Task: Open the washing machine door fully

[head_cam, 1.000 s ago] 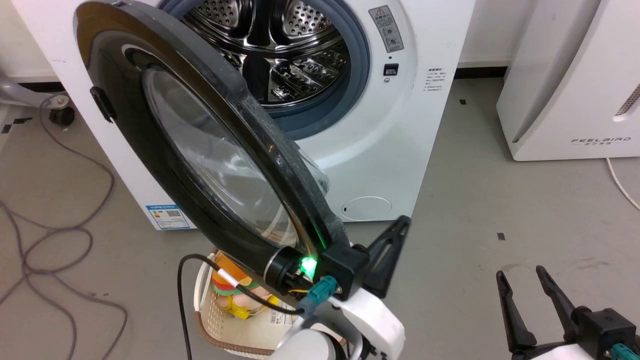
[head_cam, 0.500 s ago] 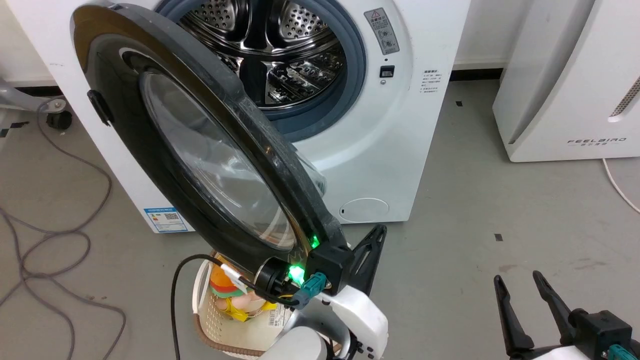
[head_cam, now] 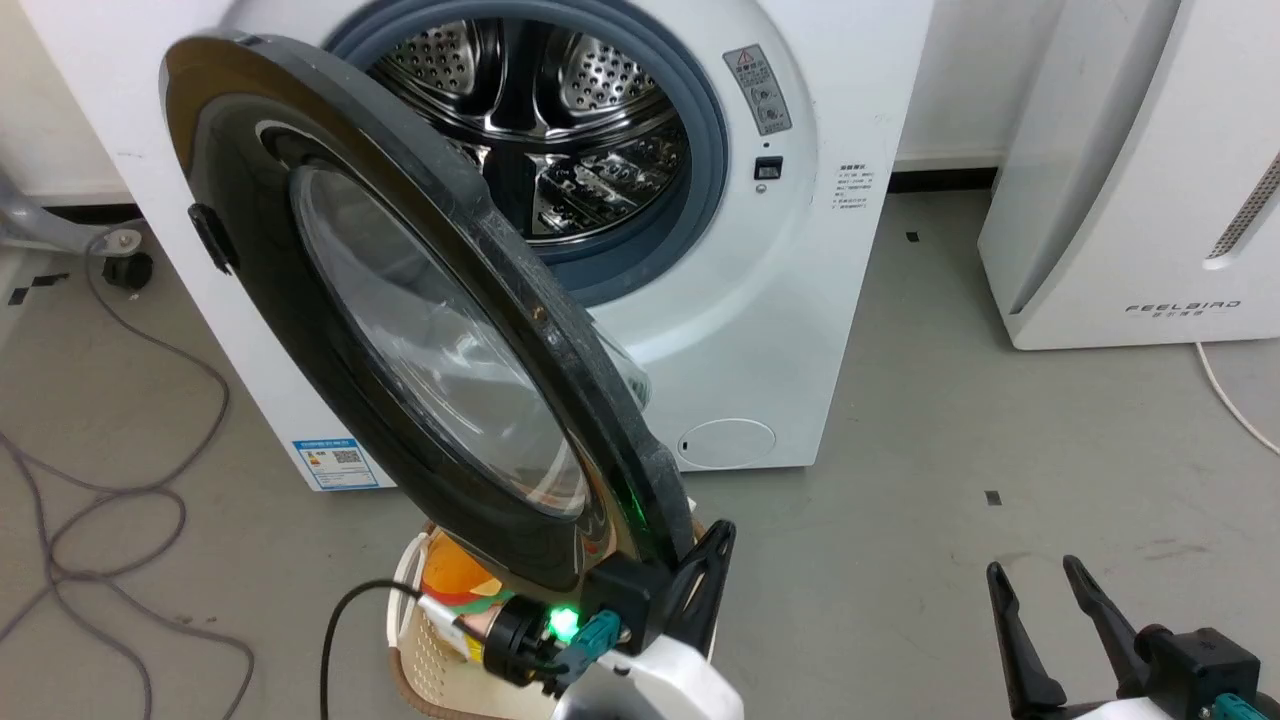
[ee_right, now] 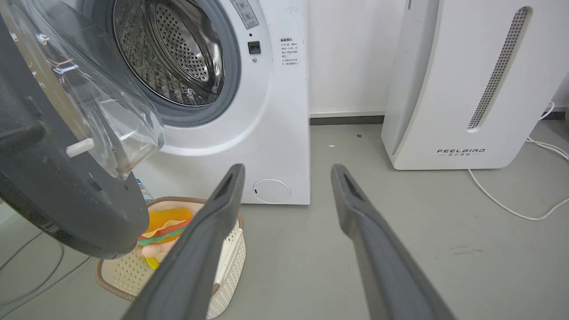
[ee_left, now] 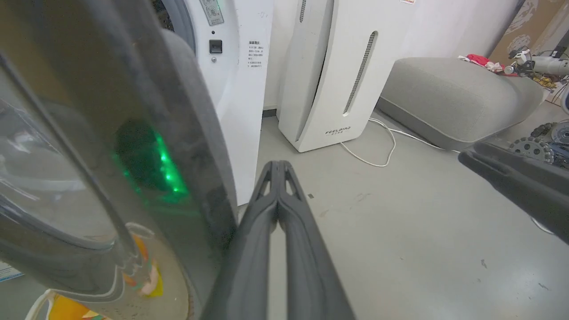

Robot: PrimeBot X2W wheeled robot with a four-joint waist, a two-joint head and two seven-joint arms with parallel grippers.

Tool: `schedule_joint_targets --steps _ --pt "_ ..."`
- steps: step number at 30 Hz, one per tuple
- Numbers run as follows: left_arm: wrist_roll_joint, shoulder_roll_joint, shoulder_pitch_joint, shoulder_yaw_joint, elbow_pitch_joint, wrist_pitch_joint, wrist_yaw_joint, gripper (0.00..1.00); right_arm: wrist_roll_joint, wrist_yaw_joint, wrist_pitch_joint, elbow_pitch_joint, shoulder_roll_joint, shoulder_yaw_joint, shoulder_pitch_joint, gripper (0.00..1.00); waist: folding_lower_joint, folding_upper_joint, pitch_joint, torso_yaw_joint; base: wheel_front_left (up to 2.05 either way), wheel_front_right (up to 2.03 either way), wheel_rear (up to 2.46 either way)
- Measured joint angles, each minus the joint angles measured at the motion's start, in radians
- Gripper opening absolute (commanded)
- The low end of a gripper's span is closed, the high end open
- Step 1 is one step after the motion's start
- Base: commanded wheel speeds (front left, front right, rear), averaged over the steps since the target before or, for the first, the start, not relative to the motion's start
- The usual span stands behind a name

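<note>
We judge the door (head_cam: 420, 330) rigid, heavy, hinge-guided and glossy-slick; push its rim (head_cam: 660, 480) near 5 o'clock. Left fingers (ee_left: 262, 218) pressed together, empty, beside that rim; right fingers (ee_right: 206, 231) spread, empty.

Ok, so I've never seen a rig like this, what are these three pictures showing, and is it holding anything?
This is a two-armed robot. One picture looks down from its head; the other two look out from each wrist. A washing machine stands on the floor, its door swung partly open. The left fingers are shut, at the door's lower edge, gripping nothing. The right fingers are spread open and empty. A basket with a toy sits under the door; a white appliance stands alongside.
</note>
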Motion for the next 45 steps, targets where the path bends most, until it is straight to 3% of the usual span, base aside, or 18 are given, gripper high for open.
schedule_joint_targets --steps 6,32,45 --pt "-0.007 0.019 0.04 0.003 -0.026 -0.011 0.017 0.0 0.007 0.0 0.005 0.001 0.0 -0.008 0.007 1.0 0.0 0.0 -0.014 0.009 0.0 0.0 0.0" --pt "-0.006 0.024 -0.002 -0.001 -0.05 -0.034 0.019 0.0 0.028 0.0 0.026 0.007 0.0 0.004 0.022 1.0 0.0001 0.0 -0.021 0.032 0.0 0.0 0.0" --pt "0.056 0.149 0.119 -0.024 -0.277 0.014 0.107 0.0 0.052 0.0 0.02 0.042 0.0 0.009 0.023 1.0 0.0001 0.0 -0.017 0.077 0.0 0.0 0.0"
